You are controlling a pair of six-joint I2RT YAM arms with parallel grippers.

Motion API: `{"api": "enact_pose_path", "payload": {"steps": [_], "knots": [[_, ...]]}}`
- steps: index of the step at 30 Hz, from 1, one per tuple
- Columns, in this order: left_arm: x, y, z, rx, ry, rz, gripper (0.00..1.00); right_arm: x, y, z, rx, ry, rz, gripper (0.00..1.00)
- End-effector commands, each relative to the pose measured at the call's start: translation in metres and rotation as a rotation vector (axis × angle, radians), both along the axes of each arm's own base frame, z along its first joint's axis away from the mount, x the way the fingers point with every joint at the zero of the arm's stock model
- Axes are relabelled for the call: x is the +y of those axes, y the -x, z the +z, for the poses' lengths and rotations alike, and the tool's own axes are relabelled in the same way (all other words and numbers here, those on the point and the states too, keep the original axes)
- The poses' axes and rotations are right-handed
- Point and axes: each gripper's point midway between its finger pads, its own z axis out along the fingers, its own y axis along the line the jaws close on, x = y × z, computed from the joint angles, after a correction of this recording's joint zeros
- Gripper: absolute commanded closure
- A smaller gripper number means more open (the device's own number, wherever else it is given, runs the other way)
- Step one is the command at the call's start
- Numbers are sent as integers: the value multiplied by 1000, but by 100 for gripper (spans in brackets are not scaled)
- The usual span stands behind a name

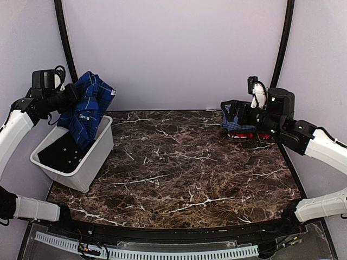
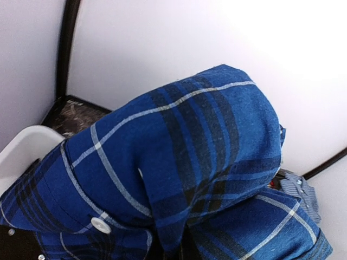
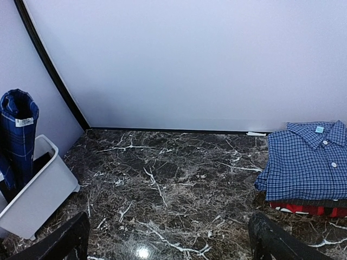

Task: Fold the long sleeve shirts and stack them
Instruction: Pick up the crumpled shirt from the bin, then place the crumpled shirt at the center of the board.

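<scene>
A deep-blue plaid shirt (image 1: 87, 108) hangs bunched above the white bin (image 1: 89, 173) at the left, its lower end trailing into the bin. My left gripper (image 1: 76, 100) is shut on this shirt; in the left wrist view the plaid shirt (image 2: 179, 151) fills much of the frame and hides the fingers. At the back right a folded lighter blue check shirt (image 3: 306, 162) lies on top of a red shirt (image 3: 309, 208). My right gripper (image 3: 171, 244) is open and holds nothing. It hovers well above that stack (image 1: 238, 127), facing the table's middle.
Dark cloth (image 1: 59, 154) lies in the bottom of the bin. The dark marble tabletop (image 1: 179, 162) spreads between the bin and the folded stack. Pale walls and black corner posts (image 1: 65, 38) close off the back.
</scene>
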Motion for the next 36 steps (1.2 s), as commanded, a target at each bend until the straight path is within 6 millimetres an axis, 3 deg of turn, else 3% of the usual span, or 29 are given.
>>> {"api": "enact_pose_path", "payload": {"steps": [1, 4, 6, 10, 13, 18, 20, 22, 23, 26, 28, 31, 33, 36], "knots": [[-48, 6, 81, -249, 34, -235, 100, -3, -4, 26, -70, -36, -20, 1], [-77, 13, 105, -315, 54, -344, 100, -4, -4, 30, -81, -32, -28, 1], [-111, 22, 123, -362, 75, -458, 100, -6, -4, 32, -89, -33, -33, 1], [-177, 42, 134, -385, 96, -652, 100, -8, -3, 36, -103, -27, -40, 1], [-222, 53, 127, -360, 117, -749, 100, -15, -3, 42, -116, -9, -68, 1], [-321, 94, 105, -242, 263, -1000, 100, -30, 3, 60, -148, 10, -112, 1], [-350, 110, 94, -150, 400, -1120, 100, -35, 7, 67, -162, 11, -123, 1], [-367, 111, 75, -46, 513, -1168, 100, -39, 10, 70, -169, 13, -130, 1], [-371, 107, 62, 0, 531, -1169, 100, -41, 11, 70, -169, 15, -135, 1], [-376, 72, -5, 224, 572, -1105, 97, -40, 9, 59, -147, 38, -136, 1], [-366, 44, -57, 356, 558, -1008, 67, -35, 6, 47, -116, 61, -121, 1], [-340, 1, -129, 489, 482, -841, 45, -19, 2, 24, -45, 100, -53, 1], [-327, -13, -151, 521, 430, -783, 38, -3, 4, 10, -2, 127, 29, 1], [-315, -20, -162, 526, 369, -740, 31, 12, 7, -16, 68, 149, 106, 1]]}}
